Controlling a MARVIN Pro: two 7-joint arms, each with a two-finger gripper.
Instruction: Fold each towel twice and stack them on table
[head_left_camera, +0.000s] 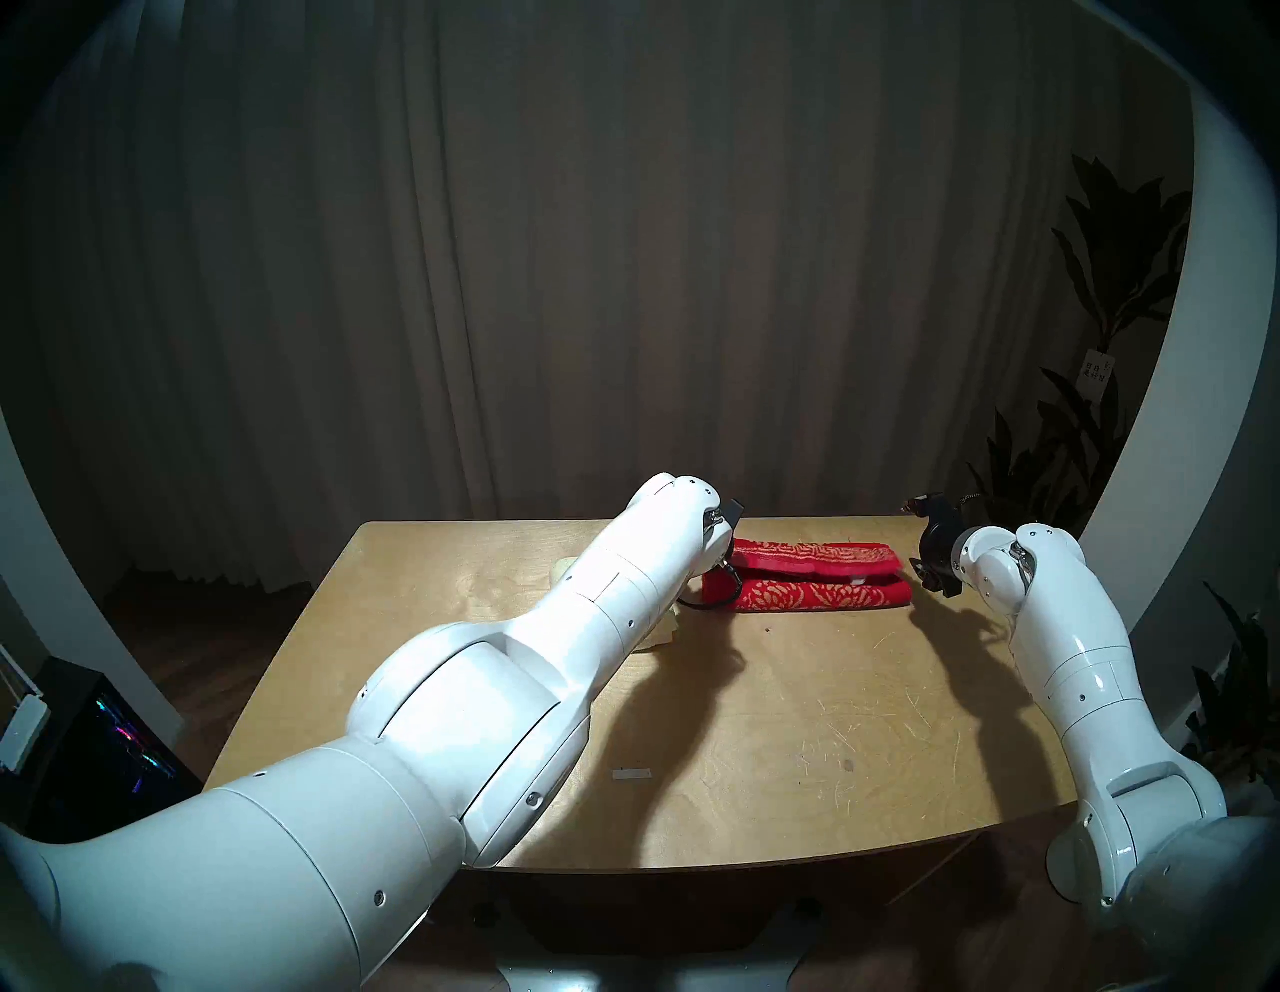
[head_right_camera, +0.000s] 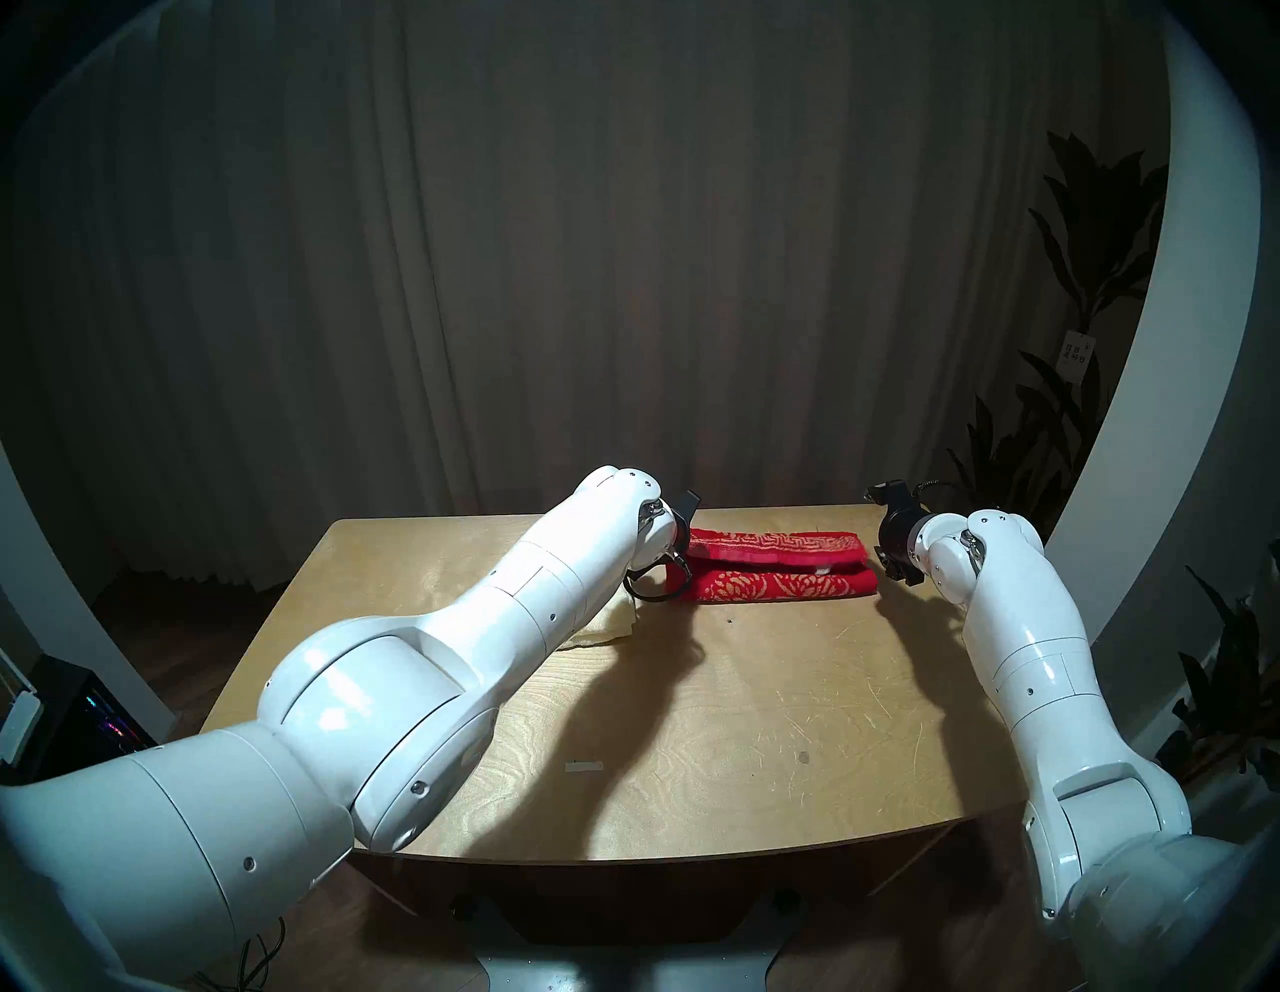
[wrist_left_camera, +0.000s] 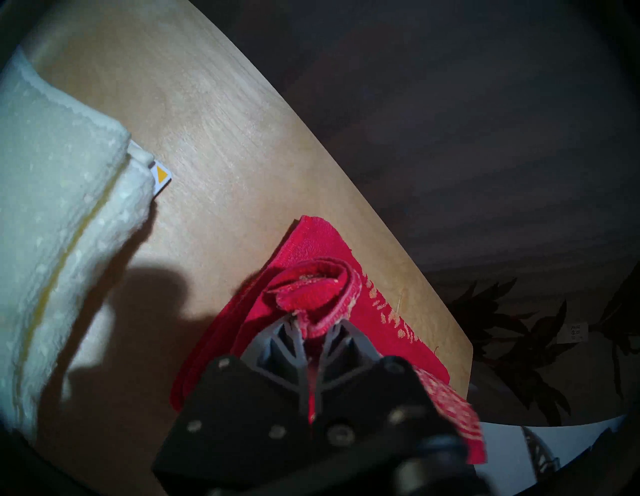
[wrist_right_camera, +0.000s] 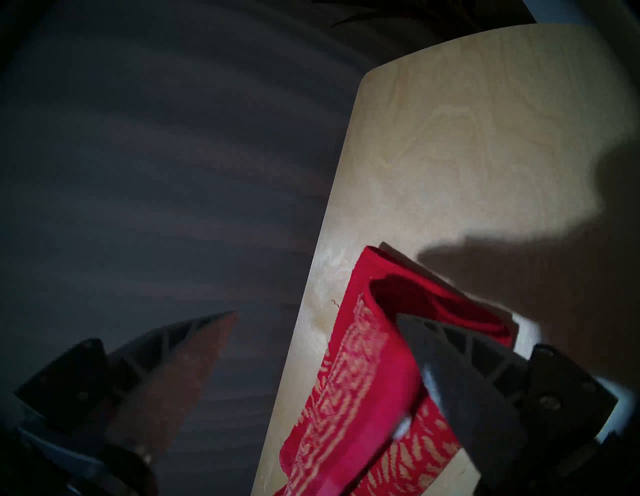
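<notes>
Lying folded along the far edge of the bench (head_left_camera: 796, 700), the red towel (head_left_camera: 821, 585) shows a long fold, its upper layer doubled over. The left end effector (wrist_left_camera: 313, 332) is clamped on a bunched corner at the towel's left end; the right end effector (wrist_right_camera: 313, 325), at the towel's right end, stands apart, one finger over the cloth and nothing gripped. Left of the red towel, close beside it, the cream towel (wrist_left_camera: 62, 214) lies folded, mostly hidden under the left arm. Judging from this, a second fold of the red towel and the stacking remain.
</notes>
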